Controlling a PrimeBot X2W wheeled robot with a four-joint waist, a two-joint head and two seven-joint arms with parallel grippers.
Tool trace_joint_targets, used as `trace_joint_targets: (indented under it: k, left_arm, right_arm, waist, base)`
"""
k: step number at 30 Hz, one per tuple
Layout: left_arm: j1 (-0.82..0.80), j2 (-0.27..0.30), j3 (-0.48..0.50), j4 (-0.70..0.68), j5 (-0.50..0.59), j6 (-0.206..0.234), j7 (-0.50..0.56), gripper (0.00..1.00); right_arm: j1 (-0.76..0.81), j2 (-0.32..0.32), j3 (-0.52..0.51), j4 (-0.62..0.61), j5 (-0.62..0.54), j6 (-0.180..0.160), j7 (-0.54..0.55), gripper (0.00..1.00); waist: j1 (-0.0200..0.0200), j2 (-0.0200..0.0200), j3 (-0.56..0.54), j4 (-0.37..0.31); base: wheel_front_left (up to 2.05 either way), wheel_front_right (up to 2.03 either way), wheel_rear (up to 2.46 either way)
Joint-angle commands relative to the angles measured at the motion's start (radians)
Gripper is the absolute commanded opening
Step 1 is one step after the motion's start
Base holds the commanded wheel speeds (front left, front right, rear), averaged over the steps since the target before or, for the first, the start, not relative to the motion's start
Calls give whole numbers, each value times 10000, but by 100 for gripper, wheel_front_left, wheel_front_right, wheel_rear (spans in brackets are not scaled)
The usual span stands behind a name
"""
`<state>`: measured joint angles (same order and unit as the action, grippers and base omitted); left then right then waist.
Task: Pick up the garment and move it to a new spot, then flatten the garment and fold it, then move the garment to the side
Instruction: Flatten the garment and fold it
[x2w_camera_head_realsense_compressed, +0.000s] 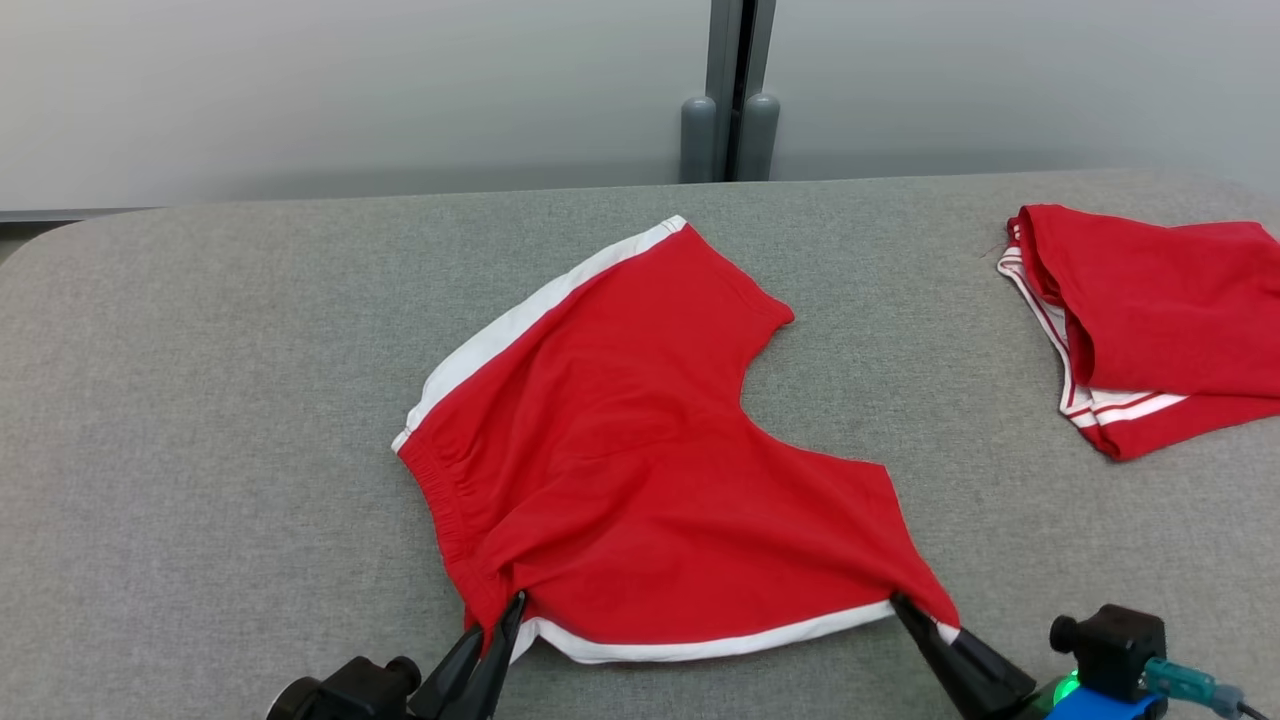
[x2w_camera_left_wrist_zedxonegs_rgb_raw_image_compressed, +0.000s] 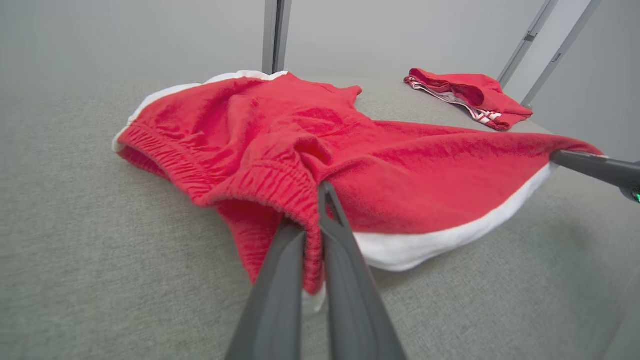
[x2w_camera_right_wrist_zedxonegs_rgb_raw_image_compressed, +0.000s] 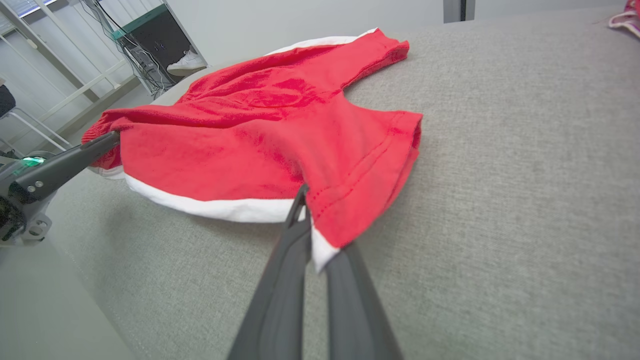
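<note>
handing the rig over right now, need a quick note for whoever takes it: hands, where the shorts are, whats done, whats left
Left hand: shut on the waistband corner of the red shorts, at their near edge.
Right hand: shut on the near leg's hem corner.
Shorts: mid-table, spread open, near white-trimmed edge stretched between the two hands; some wrinkles near the waistband.
A second red garment lies at the table's far right, apart from the shorts.
Done: shorts gripped and largely laid out.
Left: finish flattening, fold, move to the side.

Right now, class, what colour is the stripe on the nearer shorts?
White stripe on red shorts; best in head view.
</note>
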<state>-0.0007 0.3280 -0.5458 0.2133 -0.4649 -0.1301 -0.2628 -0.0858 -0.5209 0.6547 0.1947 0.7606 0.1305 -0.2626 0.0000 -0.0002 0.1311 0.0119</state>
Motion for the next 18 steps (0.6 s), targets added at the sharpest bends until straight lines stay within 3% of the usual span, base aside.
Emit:
trace_joint_targets:
  k: [1,10,18]
  left_arm:
    - [-111,-77,2,-14,35,-6,-23,0]
    - [-853,-341,258,-118,-71,-6,-23,0]
    - [-1993,-676,355,-36,-116,-6,-23,0]
  right_arm:
    - [-14,126,-305,-52,-33,3,-27,0]
    - [-1641,180,-1112,314,-172,5,-26,0]
    - [-3883,244,-835,1422,-146,3,141,0]
  waist:
    - [0,2,23,37]
    - [0,2,452,421]
    - [0,2,1111,1012]
  base:
    - [0,0,0]
    - [0,0,0]
    - [0,0,0]
